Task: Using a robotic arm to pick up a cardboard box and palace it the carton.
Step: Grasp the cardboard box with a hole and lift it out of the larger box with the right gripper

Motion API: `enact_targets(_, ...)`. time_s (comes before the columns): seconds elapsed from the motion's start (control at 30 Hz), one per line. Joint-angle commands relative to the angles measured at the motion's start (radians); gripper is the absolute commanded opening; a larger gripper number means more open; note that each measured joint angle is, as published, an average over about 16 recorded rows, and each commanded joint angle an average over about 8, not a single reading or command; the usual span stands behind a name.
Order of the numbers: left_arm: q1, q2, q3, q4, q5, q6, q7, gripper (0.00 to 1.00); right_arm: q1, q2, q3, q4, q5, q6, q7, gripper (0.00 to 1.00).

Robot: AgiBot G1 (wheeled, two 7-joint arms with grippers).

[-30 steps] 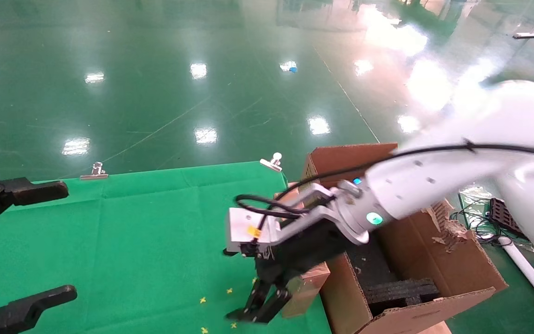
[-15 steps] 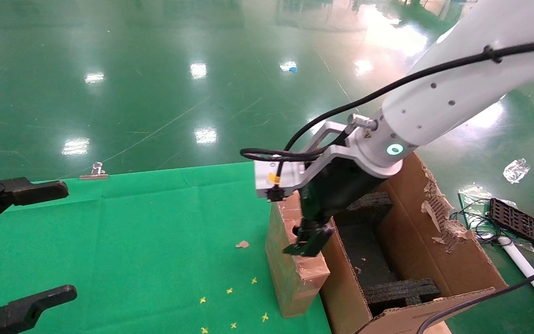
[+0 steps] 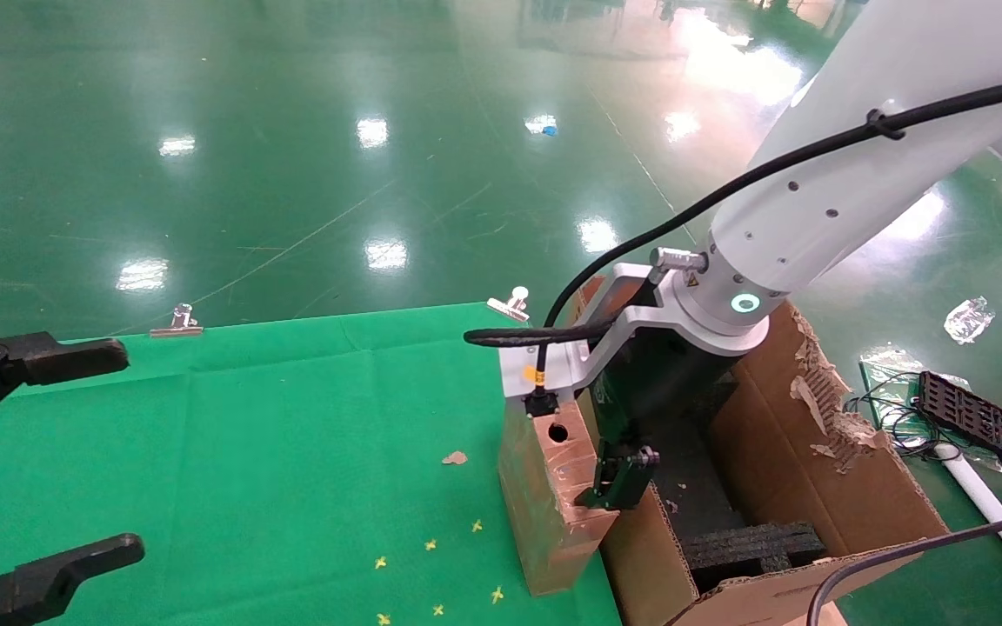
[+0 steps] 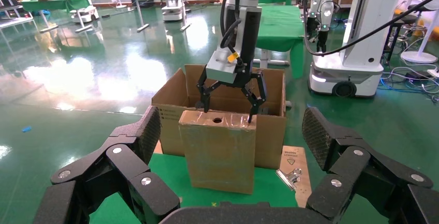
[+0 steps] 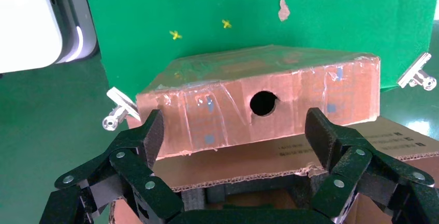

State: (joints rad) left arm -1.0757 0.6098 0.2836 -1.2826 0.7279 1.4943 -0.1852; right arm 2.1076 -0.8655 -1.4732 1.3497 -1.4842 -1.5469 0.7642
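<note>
The cardboard box (image 3: 553, 513) stands on end on the green cloth, tight against the carton's (image 3: 849, 487) near wall, with a round hole in its taped top face. My right gripper (image 3: 584, 452) hangs open right over that top face. In the left wrist view its fingers (image 4: 253, 111) stand at the two ends of the box (image 4: 217, 151), in front of the carton (image 4: 168, 113). In the right wrist view the gripper (image 5: 236, 131) is open, with the box (image 5: 217, 113) and the carton's wall (image 5: 248, 157) between its pads. My left gripper (image 3: 92, 456) is parked open at the table's left.
Black foam blocks (image 3: 753, 543) line the carton; its far flap (image 3: 823, 400) is torn. Binder clips (image 3: 514, 303) (image 3: 177, 322) hold the green cloth (image 3: 275, 452). A cardboard scrap (image 3: 455, 457) lies on it. A black tray (image 3: 979, 422) and cables lie on the floor at the right.
My right gripper moved across by the cardboard box at about the same height, and its fingers have stayed open. The left arm has not moved.
</note>
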Motion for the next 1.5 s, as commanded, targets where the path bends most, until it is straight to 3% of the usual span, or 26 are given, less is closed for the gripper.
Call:
enact_targets(0.03, 0.000, 0.000, 0.000, 0.000, 0.000, 0.000, 0.000, 1.00, 0.004, -0.004, -0.016, 0.001, 0.004, 0.007, 0.004, 1.00)
enact_targets(0.2, 0.000, 0.000, 0.000, 0.000, 0.000, 0.000, 0.000, 1.00, 0.022, -0.003, -0.030, -0.008, 0.011, 0.013, 0.054, 1.00)
enact_targets(0.33, 0.000, 0.000, 0.001, 0.000, -0.001, 0.000, 0.000, 1.00, 0.048, 0.004, -0.029, -0.048, 0.032, 0.008, 0.184, 1.00)
enact_targets(0.5, 0.000, 0.000, 0.001, 0.000, -0.001, 0.000, 0.001, 1.00, 0.061, -0.007, -0.030, -0.179, 0.096, -0.012, 0.365, 1.00)
enact_targets(0.67, 0.000, -0.001, 0.001, 0.000, -0.001, -0.001, 0.001, 1.00, 0.049, -0.045, -0.057, -0.328, 0.141, -0.022, 0.487, 1.00)
enact_targets(1.03, 0.000, -0.001, 0.002, 0.000, -0.002, -0.001, 0.001, 1.00, -0.005, -0.121, -0.126, -0.476, 0.167, -0.017, 0.577, 1.00)
enact_targets(1.1, -0.001, -0.001, 0.002, 0.000, -0.002, -0.001, 0.001, 1.00, -0.010, -0.131, -0.136, -0.487, 0.163, -0.015, 0.583, 0.86)
enact_targets(1.17, -0.001, -0.001, 0.002, 0.000, -0.002, -0.001, 0.001, 0.95, -0.014, -0.140, -0.145, -0.493, 0.160, -0.012, 0.587, 0.64)
enact_targets(1.3, -0.001, -0.001, 0.003, 0.000, -0.002, -0.001, 0.001, 0.64, -0.023, -0.151, -0.158, -0.499, 0.158, -0.006, 0.592, 0.14)
enact_targets(1.4, -0.001, -0.001, 0.003, 0.000, -0.002, -0.001, 0.001, 0.32, -0.027, -0.158, -0.165, -0.503, 0.156, -0.004, 0.597, 0.00)
enact_targets(1.5, -0.001, -0.001, 0.003, 0.000, -0.002, -0.001, 0.002, 0.12, -0.031, -0.162, -0.171, -0.506, 0.155, -0.002, 0.600, 0.00)
